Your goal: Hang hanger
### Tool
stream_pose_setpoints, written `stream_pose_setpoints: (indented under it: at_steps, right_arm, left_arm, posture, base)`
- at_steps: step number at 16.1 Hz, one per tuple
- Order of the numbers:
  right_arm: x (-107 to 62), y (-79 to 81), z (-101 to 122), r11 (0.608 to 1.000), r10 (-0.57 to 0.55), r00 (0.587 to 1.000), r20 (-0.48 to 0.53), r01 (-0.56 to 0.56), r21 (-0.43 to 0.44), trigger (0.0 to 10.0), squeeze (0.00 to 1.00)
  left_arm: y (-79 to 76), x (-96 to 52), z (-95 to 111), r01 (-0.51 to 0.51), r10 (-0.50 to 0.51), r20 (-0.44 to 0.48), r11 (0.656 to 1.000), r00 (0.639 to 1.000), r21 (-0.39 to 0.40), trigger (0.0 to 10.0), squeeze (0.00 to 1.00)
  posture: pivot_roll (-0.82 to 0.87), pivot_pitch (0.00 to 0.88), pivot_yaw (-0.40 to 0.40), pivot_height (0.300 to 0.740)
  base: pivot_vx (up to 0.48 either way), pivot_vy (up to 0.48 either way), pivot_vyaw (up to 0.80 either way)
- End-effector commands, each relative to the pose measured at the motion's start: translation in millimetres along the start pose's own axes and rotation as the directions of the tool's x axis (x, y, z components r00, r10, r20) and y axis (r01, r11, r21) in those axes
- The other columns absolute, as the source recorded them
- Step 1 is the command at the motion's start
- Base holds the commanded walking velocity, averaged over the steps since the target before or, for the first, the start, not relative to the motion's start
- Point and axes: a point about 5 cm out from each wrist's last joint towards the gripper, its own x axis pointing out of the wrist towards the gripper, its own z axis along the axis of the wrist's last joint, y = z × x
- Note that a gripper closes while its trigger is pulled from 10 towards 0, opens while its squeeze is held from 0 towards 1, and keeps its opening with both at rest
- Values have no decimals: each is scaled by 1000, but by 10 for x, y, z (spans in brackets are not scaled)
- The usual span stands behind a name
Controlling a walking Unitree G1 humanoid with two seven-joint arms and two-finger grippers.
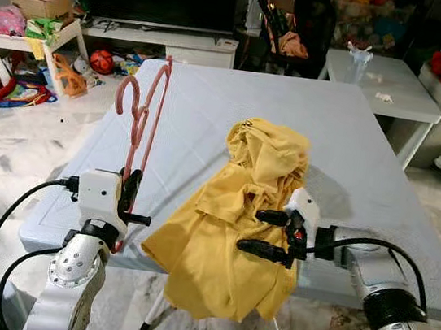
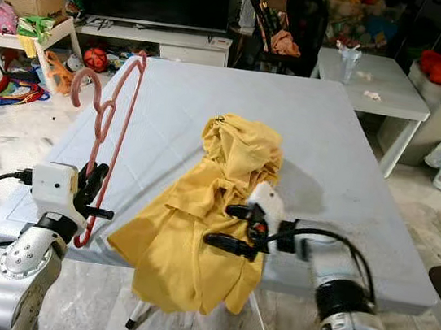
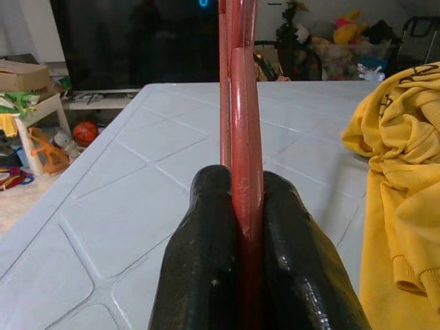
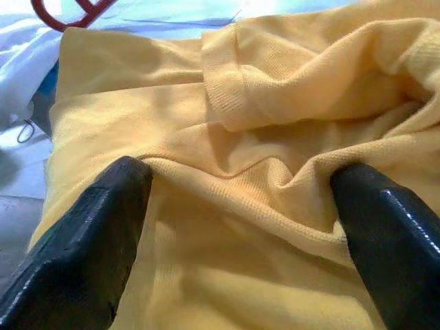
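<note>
Nearest me, left gripper [image 1: 128, 201] is clamped on the red hanger [image 1: 146, 118], holding it upright at the table [image 1: 213, 98] edge. I've got right gripper [image 1: 270, 233] spread apart against the yellow shirt [image 1: 234, 216], ready to pinch it.

Even, bright daylight falls on the desk [image 1: 211, 114]; a soft shadow lies just right of the yellow shirt [image 1: 239, 209]. The 2 wrist views clearly show the near fingers [image 3: 206, 268].
</note>
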Motion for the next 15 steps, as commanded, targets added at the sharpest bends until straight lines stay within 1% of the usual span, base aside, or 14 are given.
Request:
stream_pose_setpoints:
  at_steps: [1,2,3,4,5,6,7,9,10,12,13,14,15]
  right_arm:
    - [57,16,23,999,-35,999,-11,35,-20,10000,1000]
    - [108,26,30,997,-74,997,-11,74,-10,10000,502]
    - [184,37,28,990,-139,990,-25,138,-27,10000,0]
    - [261,32,6,974,-223,974,-44,221,-43,9412,0]
    - [307,39,-15,963,-265,962,-58,261,-69,353,0]
    - [328,37,-28,952,-297,952,-69,290,-95,0,0]
    - [337,26,-37,944,-323,943,-78,315,-99,0,0]
    - [330,-55,-40,909,-414,903,-112,404,-106,0,0]
    - [328,-92,-17,891,-451,886,-109,441,-105,0,0]
    - [362,-192,81,828,-561,824,-86,555,-79,0,0]
    - [384,-221,129,806,-591,803,-77,589,-52,0,0]
    - [457,-284,302,746,-660,750,-43,661,76,0,0]
    - [507,-313,453,710,-693,720,-12,686,157,0,0]
  left_arm:
    - [71,-84,-234,-35,35,-122,999,992,0,10000,0]
    - [71,-85,-235,-36,36,-123,999,992,-1,10000,0]
    - [65,-83,-234,-35,35,-123,999,992,-2,10000,0]
    - [59,-83,-239,-34,33,-124,999,992,-3,10000,0]
    - [53,-81,-241,-32,32,-125,999,992,-4,10000,0]
    - [48,-79,-241,-32,31,-125,999,992,-4,10000,0]
    - [45,-79,-240,-32,31,-123,999,992,-5,10000,0]
    - [43,-77,-246,-33,32,-123,999,992,-4,10000,0]
    - [40,-74,-245,-34,34,-122,999,992,-4,10000,0]
    - [30,-61,-248,-36,35,-119,999,992,-7,10000,0]
    - [27,-57,-249,-36,35,-119,999,992,-7,10000,0]
    - [16,-42,-245,-36,35,-117,999,993,-8,10000,0]
    - [10,-31,-244,-36,35,-114,999,993,-9,10000,0]
  posture:
    - [11,0,-8,740]
    - [10,0,-8,740]
    - [10,0,-12,740]
    - [9,0,-13,740]
    - [12,0,-15,740]
    - [13,0,-16,740]
    - [14,0,-17,740]
    - [15,0,-27,740]
    - [16,0,-28,740]
    - [12,0,-35,740]
    - [12,0,-35,740]
    - [12,0,-36,740]
    - [16,0,-40,740]
  base:
    - [0,0,0]
    - [0,0,0]
    - [0,0,0]
    - [0,0,0]
    - [0,0,0]
    - [0,0,0]
    - [0,0,0]
    - [0,0,0]
    - [0,0,0]
    - [0,0,0]
    - [0,0,0]
    - [0,0,0]
    - [0,0,0]
